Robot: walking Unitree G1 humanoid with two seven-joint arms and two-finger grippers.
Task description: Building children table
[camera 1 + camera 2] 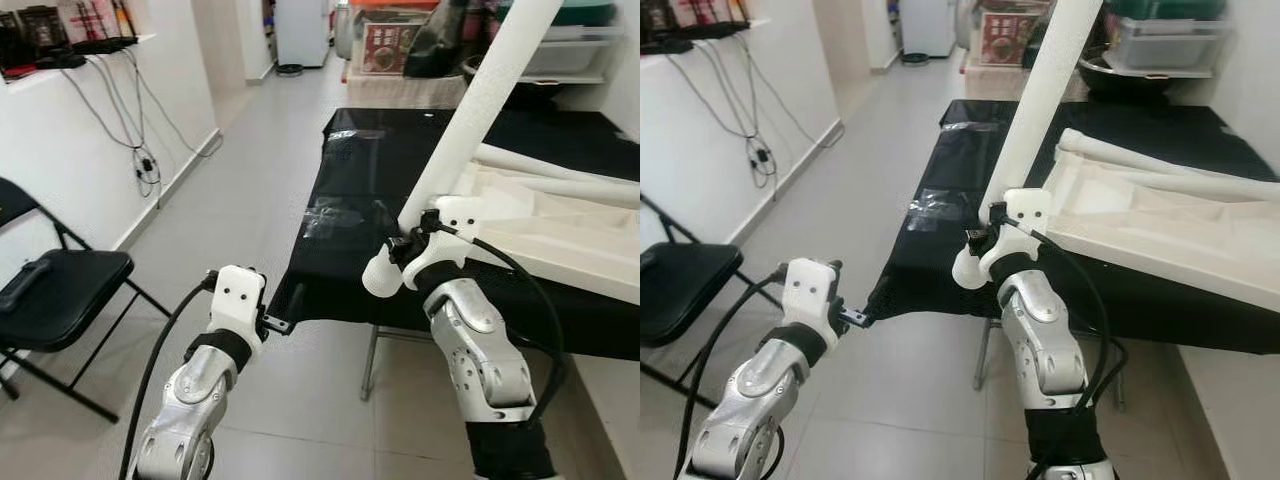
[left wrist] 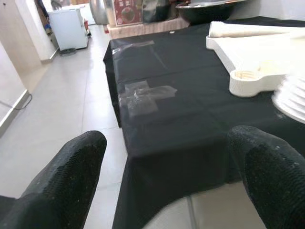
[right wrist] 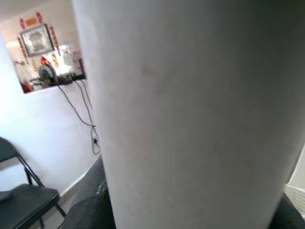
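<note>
Folding chair point(image 1: 55, 290) far left by wall. Left gripper point(image 2: 167, 191) spread wide, empty, off the black table point(image 1: 350, 200) corner. Right gripper point(image 1: 405, 250) clamped on white table leg point(image 1: 490, 100), tilted up over tabletop point(image 1: 560, 230) lying on the table.

no legible text or labels, red printed box point(image 1: 391, 45) beyond the table, lettering too small to read

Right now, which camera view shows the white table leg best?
Left eye view: the white table leg runs long and tilted from the right gripper. Right eye view matches it. The right wrist view shows blank white surface; the left wrist view, only the leg's ribbed end.
</note>
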